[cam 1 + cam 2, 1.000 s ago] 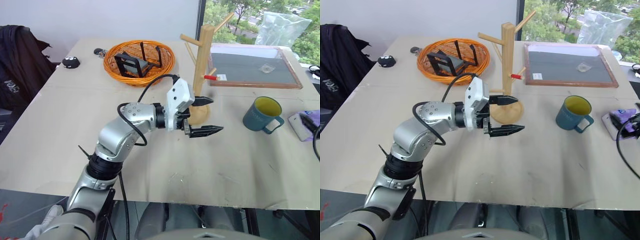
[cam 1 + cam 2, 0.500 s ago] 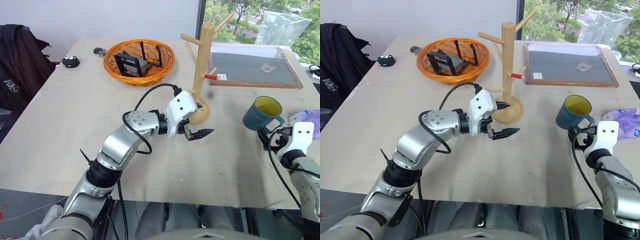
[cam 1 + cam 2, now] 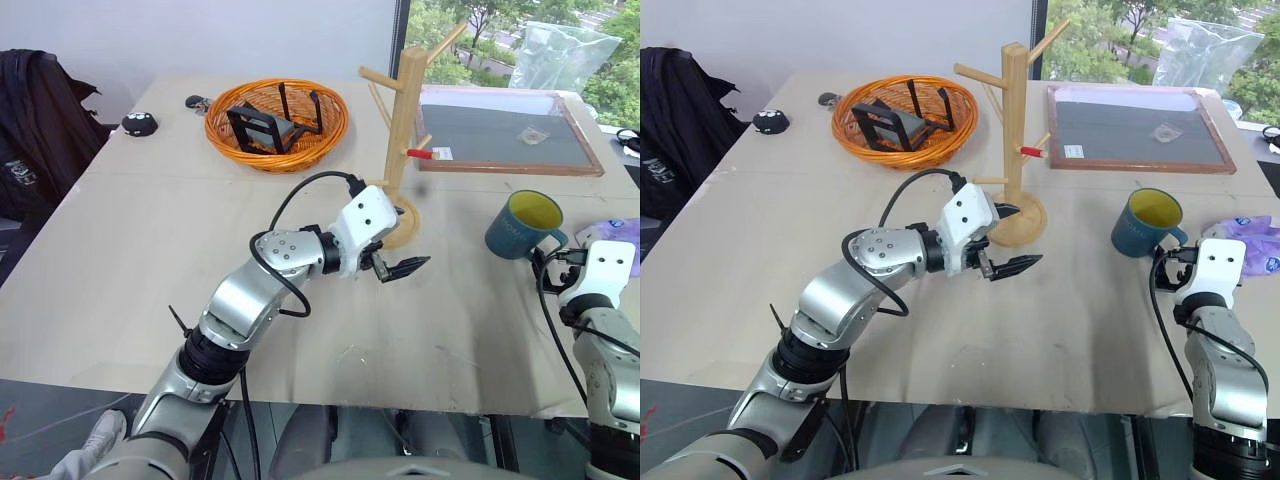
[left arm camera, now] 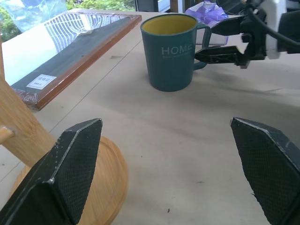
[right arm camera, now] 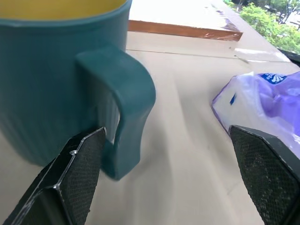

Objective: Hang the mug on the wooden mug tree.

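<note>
The teal-blue mug (image 3: 524,226) with a yellow inside stands upright on the table at the right, its handle (image 5: 125,105) turned toward my right gripper. My right gripper (image 5: 166,130) is open and level just in front of the handle, which sits close to one finger without being gripped. The wooden mug tree (image 3: 406,120) stands mid-table on its round base (image 4: 108,182), one peg red-tipped. My left gripper (image 3: 404,244) hangs open and empty just in front of that base, pointing toward the mug (image 4: 170,50).
A purple-and-white plastic packet (image 3: 622,231) lies right of the mug beside my right gripper. A wood-framed dark board (image 3: 505,136) lies behind the mug. An orange wicker basket (image 3: 277,145) with a black holder sits at the back left. The table's front edge is near.
My right arm has come in from the right and sunk, its open fingers now at the mug's handle. My left gripper has dropped a little and turned by the tree's base.
</note>
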Action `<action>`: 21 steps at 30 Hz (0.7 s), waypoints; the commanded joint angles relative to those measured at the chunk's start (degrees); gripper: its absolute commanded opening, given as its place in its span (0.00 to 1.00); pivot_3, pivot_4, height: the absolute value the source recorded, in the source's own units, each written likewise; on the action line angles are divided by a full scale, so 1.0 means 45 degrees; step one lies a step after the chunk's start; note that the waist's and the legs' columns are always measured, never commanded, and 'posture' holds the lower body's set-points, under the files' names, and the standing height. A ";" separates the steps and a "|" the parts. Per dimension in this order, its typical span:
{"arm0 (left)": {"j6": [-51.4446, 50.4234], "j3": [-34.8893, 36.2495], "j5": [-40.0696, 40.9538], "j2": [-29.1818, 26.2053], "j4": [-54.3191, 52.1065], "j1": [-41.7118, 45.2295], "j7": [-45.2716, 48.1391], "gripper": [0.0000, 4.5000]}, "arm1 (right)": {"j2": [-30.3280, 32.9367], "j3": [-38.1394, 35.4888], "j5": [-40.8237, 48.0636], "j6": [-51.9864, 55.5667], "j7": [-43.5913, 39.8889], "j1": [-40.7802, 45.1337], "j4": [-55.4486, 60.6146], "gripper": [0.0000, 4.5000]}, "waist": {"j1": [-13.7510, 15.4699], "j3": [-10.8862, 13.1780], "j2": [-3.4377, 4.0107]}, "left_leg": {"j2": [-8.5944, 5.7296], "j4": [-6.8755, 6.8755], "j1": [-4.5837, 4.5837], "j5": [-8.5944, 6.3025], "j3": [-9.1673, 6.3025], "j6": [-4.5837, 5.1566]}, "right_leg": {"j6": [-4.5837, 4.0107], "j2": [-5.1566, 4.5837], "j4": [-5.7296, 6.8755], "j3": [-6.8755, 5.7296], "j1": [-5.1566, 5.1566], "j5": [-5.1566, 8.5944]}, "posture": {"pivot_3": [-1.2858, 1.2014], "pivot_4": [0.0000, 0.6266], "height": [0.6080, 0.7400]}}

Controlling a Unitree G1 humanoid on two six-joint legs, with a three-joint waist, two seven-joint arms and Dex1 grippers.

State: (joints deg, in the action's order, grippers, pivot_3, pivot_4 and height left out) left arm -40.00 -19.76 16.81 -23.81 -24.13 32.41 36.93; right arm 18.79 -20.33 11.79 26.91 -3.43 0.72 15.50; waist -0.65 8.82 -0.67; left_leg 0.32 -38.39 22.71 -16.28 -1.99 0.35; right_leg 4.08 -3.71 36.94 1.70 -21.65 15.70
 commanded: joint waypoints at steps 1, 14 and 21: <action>0.0002 0.0014 -0.0089 0.0186 -0.0467 0.0095 -0.0108 1.00 | -0.0156 -0.0063 -0.0032 -0.0689 0.0050 0.0672 -0.0769 0.89 | -0.0004 0.0000 0.0000 | 0.0000 -0.0001 0.0000 0.0000 0.0003 0.0000 | 0.0000 0.0000 0.0000 0.0001 0.0000 0.0000 | 0.52 0.24 0.98; -0.0471 0.0404 0.0016 0.0243 -0.1071 -0.0456 -0.0731 1.00 | -0.0263 0.0053 0.0147 -0.1563 -0.0632 0.1719 -0.2316 0.04 | 0.0004 -0.0004 0.0000 | 0.0000 -0.0001 -0.0002 0.0001 0.0001 -0.0001 | 0.0000 -0.0001 0.0006 0.0006 -0.0002 0.0000 | 0.52 0.24 0.98; 0.0240 0.2455 0.1192 0.0345 -0.1532 -0.1933 -0.0728 1.00 | 0.3945 0.1202 0.2079 -0.0084 -0.6742 0.3816 -0.1676 0.04 | -0.0163 0.0014 0.0036 | 0.0004 -0.0007 -0.0015 0.0000 0.0031 0.0001 | 0.0001 0.0001 0.0012 0.0035 -0.0004 -0.0002 | 0.52 0.24 0.98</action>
State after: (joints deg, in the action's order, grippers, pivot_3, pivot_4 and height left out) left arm -41.12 -12.29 19.96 -22.79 -27.69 24.41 33.55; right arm 32.81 -15.23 17.75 25.12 -25.82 14.27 3.73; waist -1.39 8.88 -0.51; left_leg 0.34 -38.42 22.64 -16.28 -1.83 0.36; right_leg 4.09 -3.71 36.99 1.90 -21.68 15.69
